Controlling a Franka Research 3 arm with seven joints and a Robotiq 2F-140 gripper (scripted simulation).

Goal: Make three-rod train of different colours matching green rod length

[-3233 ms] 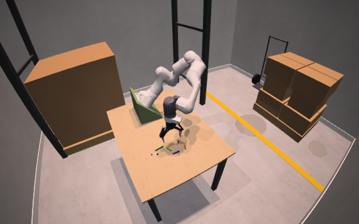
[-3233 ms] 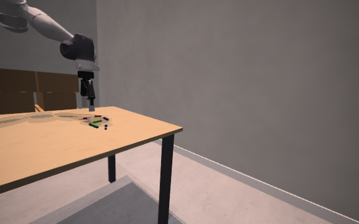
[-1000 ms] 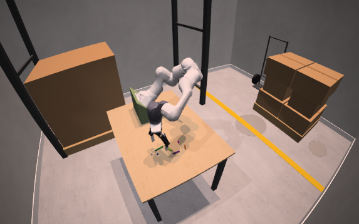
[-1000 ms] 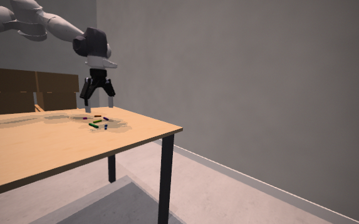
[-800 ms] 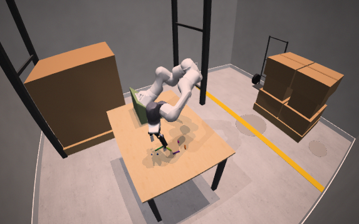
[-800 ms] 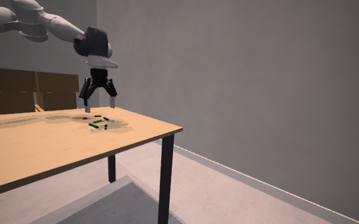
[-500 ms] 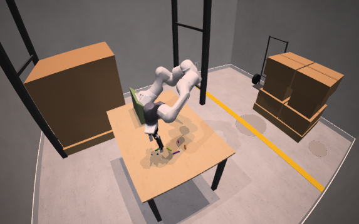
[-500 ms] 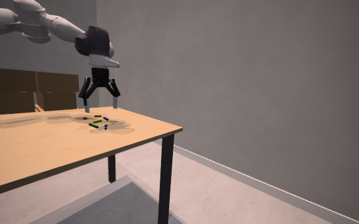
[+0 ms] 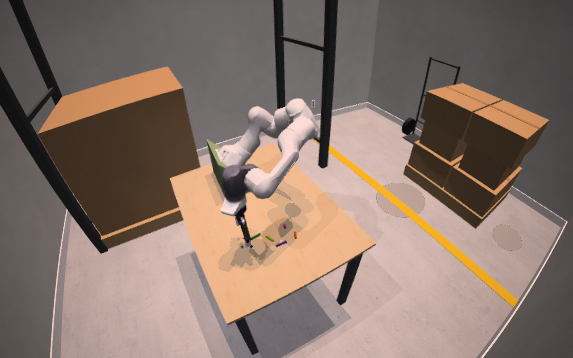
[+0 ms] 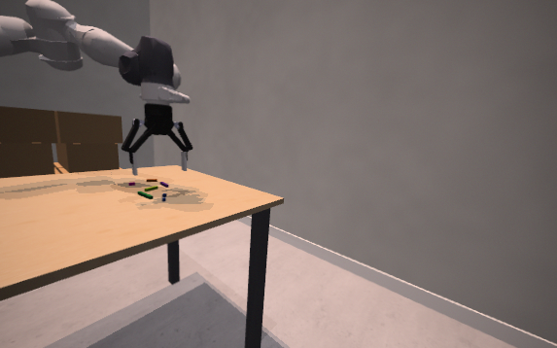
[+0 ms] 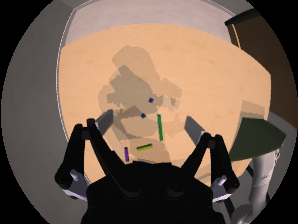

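The green rod [image 9: 255,236] [image 10: 145,195] [image 11: 160,127] lies flat on the table. The lime rod [image 9: 269,238] [image 10: 151,189] [image 11: 144,147] and purple rod [image 9: 281,244] [image 10: 164,184] [image 11: 127,154] lie near it, apart and turned differently. The orange rod [image 9: 295,235] [image 10: 152,180] and magenta rod [image 9: 284,226] [image 10: 131,184] lie farther off, outside the wrist view. One blue rod [image 11: 151,100] and another blue rod [image 11: 143,116] lie apart beyond the green rod's end. My gripper [image 10: 159,170] [image 11: 149,119] is open and empty above the table, over the area of the green and blue rods.
The wooden table [image 9: 318,220] [image 10: 66,228] [image 11: 220,65] bears all the rods. A dark green panel [image 9: 216,167] [image 11: 257,139] stands by the arm's base. Cardboard boxes [image 9: 498,125] [image 10: 13,123] stand away from the table. Arm shadows fall across the rods' area.
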